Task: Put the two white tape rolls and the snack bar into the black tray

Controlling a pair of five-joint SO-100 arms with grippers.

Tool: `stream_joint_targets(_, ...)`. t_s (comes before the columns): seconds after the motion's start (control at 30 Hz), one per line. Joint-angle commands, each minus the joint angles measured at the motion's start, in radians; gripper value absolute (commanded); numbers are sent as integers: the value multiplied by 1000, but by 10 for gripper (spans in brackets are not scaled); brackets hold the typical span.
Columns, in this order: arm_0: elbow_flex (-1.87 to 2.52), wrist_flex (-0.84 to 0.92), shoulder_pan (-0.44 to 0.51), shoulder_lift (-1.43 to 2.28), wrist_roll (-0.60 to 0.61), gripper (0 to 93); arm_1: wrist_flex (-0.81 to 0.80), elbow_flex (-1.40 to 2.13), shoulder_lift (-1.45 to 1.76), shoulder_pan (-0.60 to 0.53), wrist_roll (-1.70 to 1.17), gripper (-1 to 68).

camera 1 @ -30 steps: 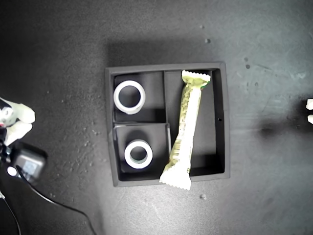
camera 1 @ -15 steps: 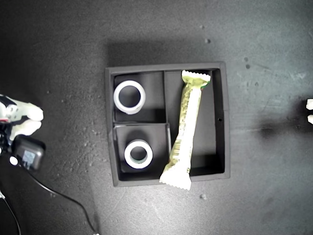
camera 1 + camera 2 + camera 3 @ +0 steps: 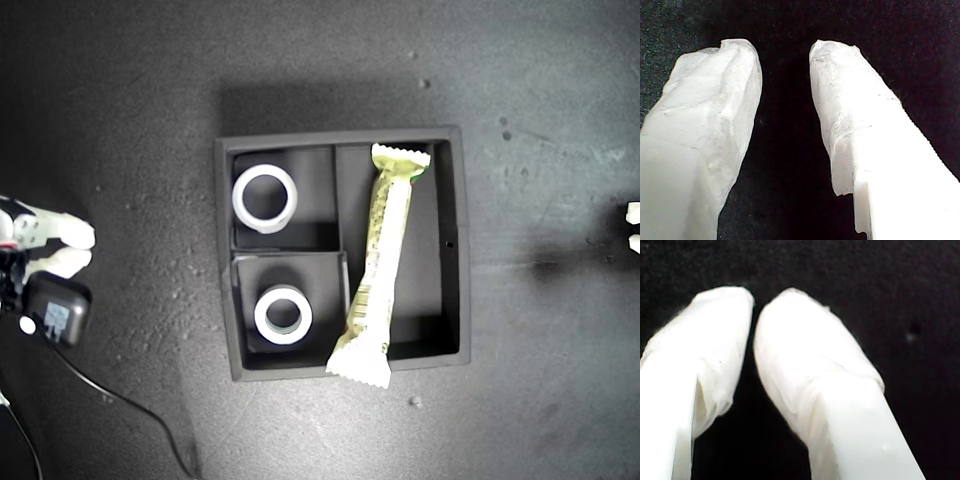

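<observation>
The black tray (image 3: 340, 137) lies in the middle of the exterior view. A plain white tape roll (image 3: 238, 197) sits in its upper small compartment. In the lower small compartment is a second white tape roll (image 3: 261, 315) with a greenish-grey core. The snack bar (image 3: 385, 250) lies slanted in the long compartment, its lower crimped end resting over the tray's near wall. My first gripper (image 3: 782, 55) is open over bare dark surface. My second gripper (image 3: 754, 302) has its tips almost touching, with nothing between them. Neither wrist view shows the tray.
White fingertips (image 3: 72, 245) of one arm with a black camera box (image 3: 58, 310) and its cable show at the exterior view's left edge. Another arm's fingertips (image 3: 633, 227) peek in at the exterior view's right edge. Dark speckled tabletop surrounds the tray.
The arm at the exterior view's left has moved a little to the right, toward the tray. The tray, both rolls, the bar and the other arm have not moved.
</observation>
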Motion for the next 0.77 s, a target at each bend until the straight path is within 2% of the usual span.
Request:
stream_joint_targets(0.0, 74, 14, -20, 48, -71, 39, 2, 12, 8, -3, -3, 65)
stream_joint_targets(0.07, 74, 14, -20, 48, -25, 39, 2, 12, 8, -3, -3, 65)
stream_joint_targets(0.17, 74, 14, -20, 48, 175, 39, 2, 12, 8, -3, -3, 65)
stream_joint_targets(0.2, 74, 14, -20, 48, 192, 39, 2, 12, 8, -3, -3, 65)
stream_joint_targets(0.73, 74, 14, -20, 48, 173, 39, 2, 12, 8, -3, -3, 65)
